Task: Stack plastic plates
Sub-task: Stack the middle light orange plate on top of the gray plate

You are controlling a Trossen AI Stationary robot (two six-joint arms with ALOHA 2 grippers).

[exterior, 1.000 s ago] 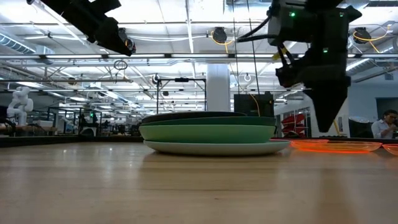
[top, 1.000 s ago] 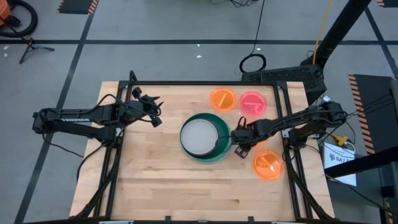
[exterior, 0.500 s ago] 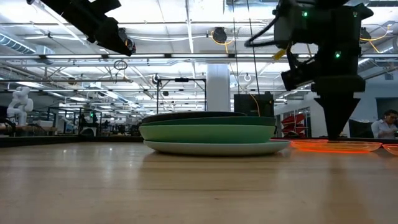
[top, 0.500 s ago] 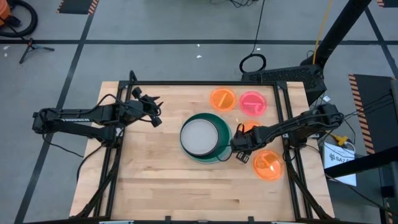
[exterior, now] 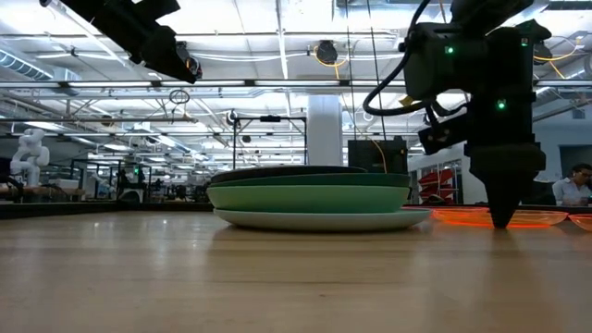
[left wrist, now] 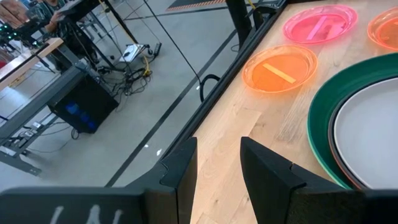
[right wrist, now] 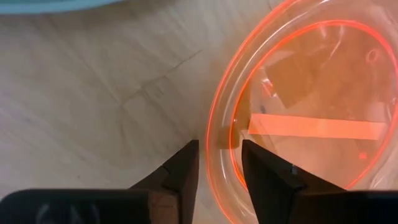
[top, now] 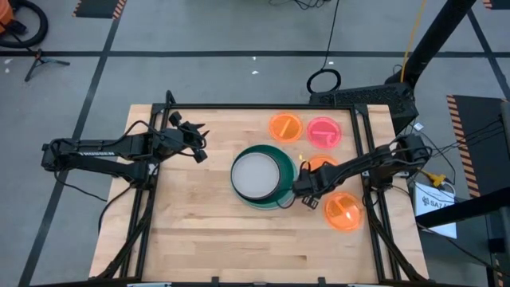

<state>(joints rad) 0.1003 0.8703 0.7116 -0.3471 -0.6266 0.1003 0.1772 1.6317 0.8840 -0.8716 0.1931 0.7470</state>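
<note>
A stack of large plates (top: 255,177) sits mid-table, with a pale plate on top, a dark green rim around it and a light blue plate at the bottom (exterior: 319,219). Small translucent plates lie to its right: two orange (top: 285,126) (top: 321,163), one pink (top: 323,131), and one orange near the right edge (top: 345,213). My right gripper (top: 309,199) (exterior: 502,220) is down at table height and open. Its fingers stand on either side of the middle orange plate's rim (right wrist: 219,134). My left gripper (top: 201,143) (left wrist: 217,168) hovers open, high over the table's left side. My right gripper comes from above, pointing down, at the orange plate's rim (right wrist: 214,146) on the side toward the stack. One finger (right wrist: 185,167) is outside the rim and one (right wrist: 264,171) is inside. I cannot tell whether either finger touches it. The plate lies flat on the table.
The table's black frame (top: 239,108) runs along the far edge. Bare wood lies across the near half (top: 239,239) and on the left. A person sits far off in the room (exterior: 575,185).
My right gripper has hardly moved across the table, staying beside the stack at the middle orange plate. It has come down until its fingertips reach the plate's rim. The plates and my left arm have kept still.
</note>
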